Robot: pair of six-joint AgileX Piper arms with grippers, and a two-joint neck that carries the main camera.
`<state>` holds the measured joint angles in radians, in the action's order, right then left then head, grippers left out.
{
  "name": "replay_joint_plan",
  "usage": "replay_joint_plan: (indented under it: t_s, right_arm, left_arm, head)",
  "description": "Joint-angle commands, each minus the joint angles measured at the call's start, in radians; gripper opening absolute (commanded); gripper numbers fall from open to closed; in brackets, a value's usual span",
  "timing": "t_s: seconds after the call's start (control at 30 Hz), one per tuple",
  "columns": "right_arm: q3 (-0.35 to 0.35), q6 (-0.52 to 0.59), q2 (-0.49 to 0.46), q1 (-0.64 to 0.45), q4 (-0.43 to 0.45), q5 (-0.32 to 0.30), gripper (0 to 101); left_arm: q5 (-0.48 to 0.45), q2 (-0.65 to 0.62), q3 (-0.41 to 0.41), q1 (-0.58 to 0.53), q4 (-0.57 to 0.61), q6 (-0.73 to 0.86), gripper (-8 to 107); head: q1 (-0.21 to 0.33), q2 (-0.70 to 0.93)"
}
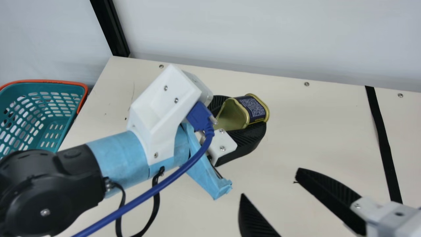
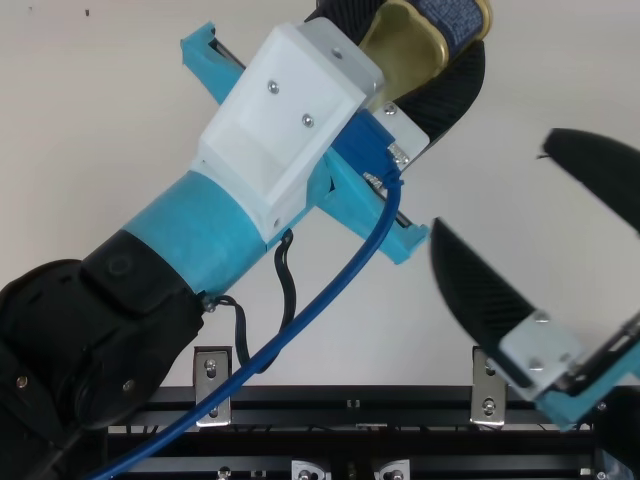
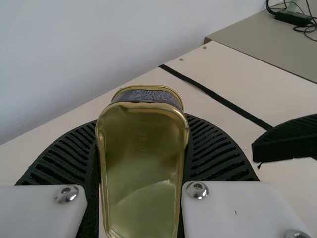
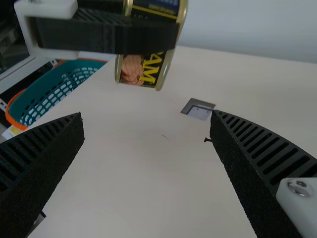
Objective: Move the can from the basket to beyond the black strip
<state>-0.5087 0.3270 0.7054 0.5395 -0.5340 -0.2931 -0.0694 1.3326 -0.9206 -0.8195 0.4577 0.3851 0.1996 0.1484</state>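
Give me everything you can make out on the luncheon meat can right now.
The can is rounded-rectangular, with gold, metallic-looking rimmed ends and a dark blue wrapped label bearing pale and yellow print and a food picture. The left gripper clamps it between ribbed jaws, one end facing the wrist. It is held above the table, short of the black strip.

A: Left arm [image 1: 49,191], what have we got?
B: Slanting in from the bench's [image 1: 312,138] near left, blue-wrapped wrist [image 1: 118,158] angled toward the far edge. And the left gripper [image 1: 248,110] is clamped, a firm hold from both sides!
A: Over to the right?
B: Right gripper [image 2: 492,181] hangs above the bench, nearer the front edge, fingers [image 2: 470,285] spread wide, tips angled up toward the left one. Lovely contrast!
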Motion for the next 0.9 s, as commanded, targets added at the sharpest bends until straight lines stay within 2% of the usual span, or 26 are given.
replay_joint_plan:
  t_s: [0.0, 0.3, 0.63, 0.87]
  right_arm:
    - [0.000, 0.000, 0.000, 0.000, 0.000, 0.000, 101]
    - [0.007, -0.021, 0.007, 0.038, 0.005, 0.030, 101]
    - [0.024, -0.004, 0.065, 0.174, -0.043, 0.165, 101]
    - [0.025, 0.006, 0.117, 0.219, -0.058, 0.248, 101]
  left_arm:
    - [0.000, 0.000, 0.000, 0.000, 0.000, 0.000, 10]
    - [0.000, 0.000, 0.000, 0.000, 0.000, 0.000, 10]
    - [0.000, 0.000, 0.000, 0.000, 0.000, 0.000, 10]
    - [0.000, 0.000, 0.000, 0.000, 0.000, 0.000, 10]
  head:
    - [0.028, -0.003]
    - [0.028, -0.003]
    - [0.028, -0.003]
    - [0.028, -0.003]
